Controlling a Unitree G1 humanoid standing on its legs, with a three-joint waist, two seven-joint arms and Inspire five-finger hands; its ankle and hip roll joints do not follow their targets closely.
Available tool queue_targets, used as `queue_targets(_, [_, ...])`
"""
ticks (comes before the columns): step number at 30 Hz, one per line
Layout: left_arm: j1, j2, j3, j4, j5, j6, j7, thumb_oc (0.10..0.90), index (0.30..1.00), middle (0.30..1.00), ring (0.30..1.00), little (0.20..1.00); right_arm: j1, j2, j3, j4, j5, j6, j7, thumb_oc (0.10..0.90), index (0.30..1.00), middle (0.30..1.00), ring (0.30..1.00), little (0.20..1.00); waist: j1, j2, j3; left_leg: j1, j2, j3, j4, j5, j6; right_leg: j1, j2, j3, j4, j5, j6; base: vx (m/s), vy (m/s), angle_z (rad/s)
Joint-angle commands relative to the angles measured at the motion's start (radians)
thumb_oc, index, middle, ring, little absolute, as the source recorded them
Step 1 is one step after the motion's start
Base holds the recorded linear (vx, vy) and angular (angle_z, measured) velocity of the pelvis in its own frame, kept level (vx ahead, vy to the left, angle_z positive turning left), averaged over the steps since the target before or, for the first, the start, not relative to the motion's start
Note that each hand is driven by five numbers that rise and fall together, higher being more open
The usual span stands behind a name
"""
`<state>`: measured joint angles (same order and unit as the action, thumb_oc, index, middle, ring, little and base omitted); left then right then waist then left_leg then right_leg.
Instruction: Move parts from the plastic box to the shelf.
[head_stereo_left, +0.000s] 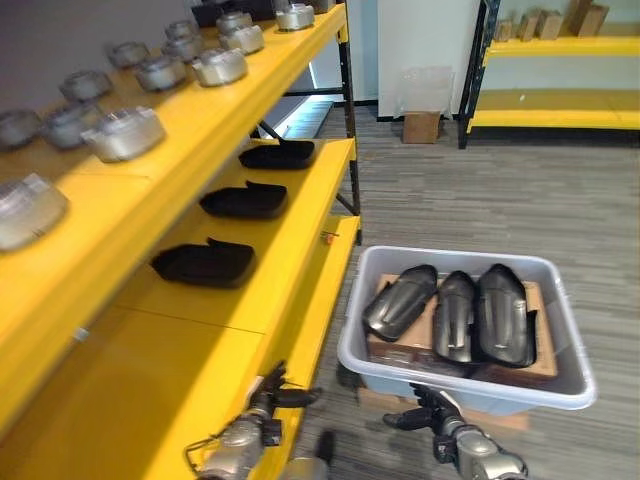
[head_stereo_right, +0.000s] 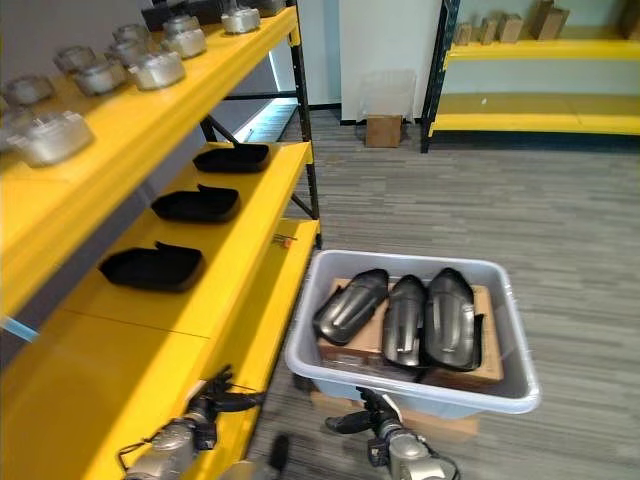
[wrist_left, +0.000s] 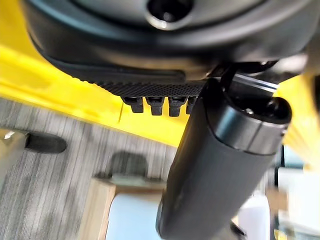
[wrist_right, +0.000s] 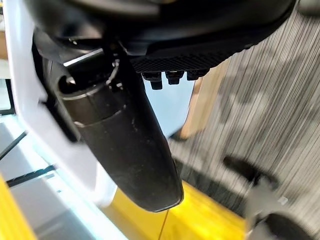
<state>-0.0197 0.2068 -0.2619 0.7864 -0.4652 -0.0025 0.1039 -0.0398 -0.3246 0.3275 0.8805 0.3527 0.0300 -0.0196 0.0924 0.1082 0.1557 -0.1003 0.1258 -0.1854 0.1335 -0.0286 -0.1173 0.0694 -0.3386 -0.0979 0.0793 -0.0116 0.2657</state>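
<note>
A pale grey plastic box (head_stereo_left: 462, 386) stands on the floor to the right of the yellow shelf (head_stereo_left: 290, 275). Inside it, three glossy dark parts (head_stereo_left: 456, 315) lie side by side on a brown carton. Three flat black parts (head_stereo_left: 205, 263) rest in a row on the shelf's middle level. My left hand (head_stereo_left: 274, 393) hangs low by the shelf's front edge, fingers straight and holding nothing; its thumb (wrist_left: 220, 170) shows in the left wrist view. My right hand (head_stereo_left: 424, 410) hangs below the box's near wall, open and empty, and its thumb (wrist_right: 120, 145) shows in its own wrist view.
Several silver metal parts (head_stereo_left: 125, 132) line the top shelf level. The box sits on a low brown base (head_stereo_left: 500, 420). A small carton (head_stereo_left: 421, 126) stands on the grey floor at the back, beside a second yellow rack (head_stereo_left: 555, 105).
</note>
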Motion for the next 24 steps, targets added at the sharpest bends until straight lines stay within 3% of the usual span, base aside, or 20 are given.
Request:
queue_targets(1, [-0.042, 0.093, -0.004, -0.053, -0.008, -0.072, -0.001, 0.900, 1.000, 1.000, 1.000, 1.000, -0.071, 0.030, 0.004, -0.077, -0.020, -0.075, 0.003, 0.900, 1.000, 1.000, 1.000, 1.000, 0.024, -0.086, -0.075, 0.176, 0.034, 0.009, -0.124, 0.016, 0.017, -0.077, 0.065, 0.013, -0.011, 0.064, -0.096, 0.07, -0.426, -0.23])
queue_targets(3, [-0.041, 0.087, -0.006, -0.059, -0.023, -0.069, 0.003, 0.900, 1.000, 1.000, 1.000, 1.000, -0.069, 0.019, 0.009, -0.093, -0.006, -0.079, -0.004, 0.900, 1.000, 1.000, 1.000, 1.000, 0.020, -0.087, -0.073, 0.161, 0.083, -0.009, -0.119, 0.062, 0.003, -0.070, 0.119, 0.006, -0.015, 0.034, -0.118, 0.05, -0.454, -0.06])
queue_targets(4, [-0.039, 0.078, -0.008, -0.057, -0.030, -0.066, 0.004, 0.900, 1.000, 1.000, 1.000, 1.000, -0.070, 0.006, 0.009, -0.102, 0.008, -0.087, -0.010, 0.900, 1.000, 1.000, 1.000, 1.000, 0.015, -0.089, -0.070, 0.139, 0.116, -0.026, -0.098, 0.109, -0.004, -0.065, 0.171, -0.001, -0.020, 0.012, -0.135, 0.04, -0.518, -0.06])
queue_targets(7, [-0.050, 0.062, -0.017, -0.044, -0.039, -0.063, 0.005, 0.900, 1.000, 1.000, 1.000, 1.000, -0.074, -0.015, -0.001, -0.077, 0.027, -0.093, -0.030, 0.900, 1.000, 1.000, 1.000, 1.000, 0.007, -0.111, -0.043, 0.071, 0.131, -0.022, 0.001, 0.190, 0.006, -0.051, 0.218, -0.020, -0.019, -0.012, -0.173, 0.00, -0.408, 0.25])
queue_targets(10, [-0.052, 0.052, -0.026, -0.046, -0.041, -0.063, 0.002, 0.900, 1.000, 1.000, 1.000, 1.000, -0.066, -0.025, -0.016, -0.080, 0.037, -0.090, -0.032, 0.900, 1.000, 1.000, 1.000, 1.000, -0.006, -0.131, -0.033, 0.048, 0.113, 0.117, 0.040, 0.160, 0.021, -0.040, 0.212, -0.054, -0.024, -0.018, -0.183, -0.01, -0.143, 0.42])
queue_targets(13, [-0.067, 0.050, -0.045, -0.040, -0.037, -0.063, -0.003, 0.900, 1.000, 1.000, 1.000, 1.000, -0.063, -0.023, -0.031, -0.073, 0.049, -0.085, -0.035, 0.900, 1.000, 1.000, 1.000, 1.000, -0.012, -0.126, -0.044, 0.040, 0.047, 0.162, -0.069, 0.111, 0.029, -0.036, 0.212, -0.073, -0.032, -0.021, -0.172, 0.04, -0.001, 0.23])
queue_targets(17, [-0.078, 0.056, -0.057, -0.037, -0.032, -0.068, 0.006, 0.900, 1.000, 1.000, 1.000, 1.000, -0.062, -0.015, -0.035, -0.063, 0.046, -0.091, -0.043, 0.900, 1.000, 1.000, 1.000, 1.000, -0.011, -0.117, -0.050, 0.055, 0.012, 0.111, -0.102, 0.086, 0.035, -0.053, 0.211, -0.062, -0.003, -0.031, -0.160, 0.06, 0.103, 0.24])
queue_targets(19, [-0.082, 0.061, -0.059, -0.044, -0.030, -0.070, 0.002, 0.900, 1.000, 1.000, 1.000, 1.000, -0.051, 0.005, -0.053, -0.077, 0.060, -0.091, -0.041, 0.900, 1.000, 1.000, 1.000, 1.000, -0.020, -0.112, -0.070, 0.101, 0.000, 0.133, -0.159, 0.079, 0.044, -0.030, 0.175, -0.062, -0.007, -0.018, -0.140, 0.15, 0.200, -0.20])
queue_targets(24, [-0.077, 0.067, -0.046, -0.035, -0.028, -0.066, 0.003, 0.900, 1.000, 1.000, 1.000, 1.000, -0.042, 0.027, -0.056, -0.105, 0.065, -0.086, -0.039, 0.900, 1.000, 1.000, 1.000, 1.000, -0.021, -0.104, -0.083, 0.162, -0.016, 0.172, -0.203, 0.065, 0.060, -0.024, 0.139, -0.033, -0.006, 0.000, -0.115, 0.08, 0.150, -0.32])
